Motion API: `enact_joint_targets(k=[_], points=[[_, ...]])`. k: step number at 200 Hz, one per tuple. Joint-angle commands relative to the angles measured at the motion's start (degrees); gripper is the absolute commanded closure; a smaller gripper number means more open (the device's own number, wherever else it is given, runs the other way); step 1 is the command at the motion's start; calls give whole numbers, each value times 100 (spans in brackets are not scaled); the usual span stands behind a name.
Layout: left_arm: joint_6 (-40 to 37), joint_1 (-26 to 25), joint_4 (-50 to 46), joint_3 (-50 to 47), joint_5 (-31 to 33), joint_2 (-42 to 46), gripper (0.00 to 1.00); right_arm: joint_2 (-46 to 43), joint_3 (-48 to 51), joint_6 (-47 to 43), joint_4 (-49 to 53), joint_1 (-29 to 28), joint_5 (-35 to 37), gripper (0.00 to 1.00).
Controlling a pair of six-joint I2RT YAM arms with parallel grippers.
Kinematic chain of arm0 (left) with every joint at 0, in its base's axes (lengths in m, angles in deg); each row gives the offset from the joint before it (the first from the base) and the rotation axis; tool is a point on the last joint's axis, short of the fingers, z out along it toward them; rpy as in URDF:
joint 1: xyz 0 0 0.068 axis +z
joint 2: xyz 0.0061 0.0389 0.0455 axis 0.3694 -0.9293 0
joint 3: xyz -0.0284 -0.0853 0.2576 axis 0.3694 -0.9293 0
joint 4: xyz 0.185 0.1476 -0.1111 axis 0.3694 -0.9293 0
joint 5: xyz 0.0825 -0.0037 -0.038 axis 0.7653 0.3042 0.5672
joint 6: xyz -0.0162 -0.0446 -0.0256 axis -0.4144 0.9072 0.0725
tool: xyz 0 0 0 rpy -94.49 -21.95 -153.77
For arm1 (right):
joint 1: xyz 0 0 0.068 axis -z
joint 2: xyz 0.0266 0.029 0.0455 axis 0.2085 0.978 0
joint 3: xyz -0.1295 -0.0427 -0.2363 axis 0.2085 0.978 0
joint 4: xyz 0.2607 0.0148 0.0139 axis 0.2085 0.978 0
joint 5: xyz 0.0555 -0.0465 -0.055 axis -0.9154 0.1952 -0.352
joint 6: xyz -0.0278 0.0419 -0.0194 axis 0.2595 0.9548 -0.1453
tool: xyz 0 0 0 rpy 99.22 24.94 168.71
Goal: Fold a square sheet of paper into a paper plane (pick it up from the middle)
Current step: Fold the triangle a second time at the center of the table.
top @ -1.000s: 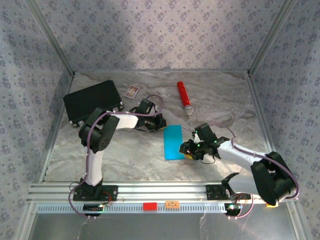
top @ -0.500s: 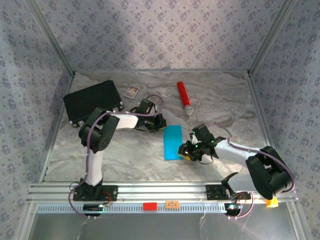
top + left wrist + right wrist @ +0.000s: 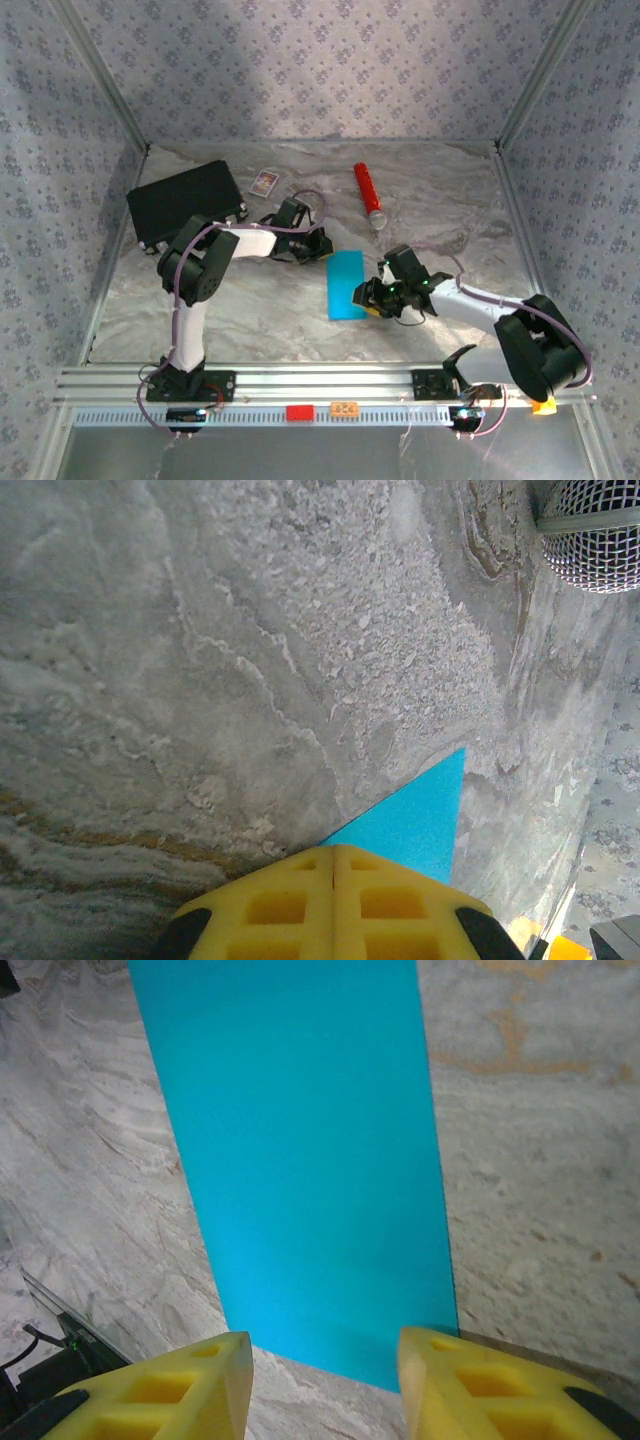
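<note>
The square sheet of paper (image 3: 347, 284) lies flat mid-table as a narrow cyan rectangle, apparently folded in half. My left gripper (image 3: 322, 247) is at its far left corner, jaws shut together. In the left wrist view the yellow fingertips (image 3: 300, 875) cover the paper's (image 3: 420, 825) edge; whether they pinch it I cannot tell. My right gripper (image 3: 368, 295) stands open at the paper's right long edge. In the right wrist view the paper (image 3: 300, 1160) reaches down between the two spread fingers of the right gripper (image 3: 325, 1350), with nothing held.
A black rectangular case (image 3: 185, 200) sits at the back left, with a small white card (image 3: 264, 182) beside it. A red cylinder (image 3: 368, 195) lies at the back centre; its mesh end (image 3: 590, 540) appears in the left wrist view. Patterned walls enclose the table.
My right gripper has slid a little to the left, up to the paper's right edge. The left arm and the paper have not moved.
</note>
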Motion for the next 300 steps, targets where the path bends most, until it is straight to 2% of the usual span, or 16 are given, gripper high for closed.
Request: enact_joint_targets(k=[1,75,116,176,236,266,300], points=[[13,-90,-305,-147,94,-243,100,-150,-2,-31,641,-42,235,55],[-21,-95,-356,-129,81,-243,100,99,150,81,426,-126,77,55],[0,-106,-327,-129,87,-252,100,129,108,193,-341,-149,-196,57],[24,-156,-292,-103,79,-293,100,235,-64,177,-371,-136,-182,58],[39,-161,-318,-143,131,-225,100,-365,233,335,407,-244,111,56],[47,-158,-327,-140,142,-199,100,-681,559,606,89,-333,-81,55],[54,-159,-332,-136,134,-209,100,-570,608,766,-294,-460,-309,53]])
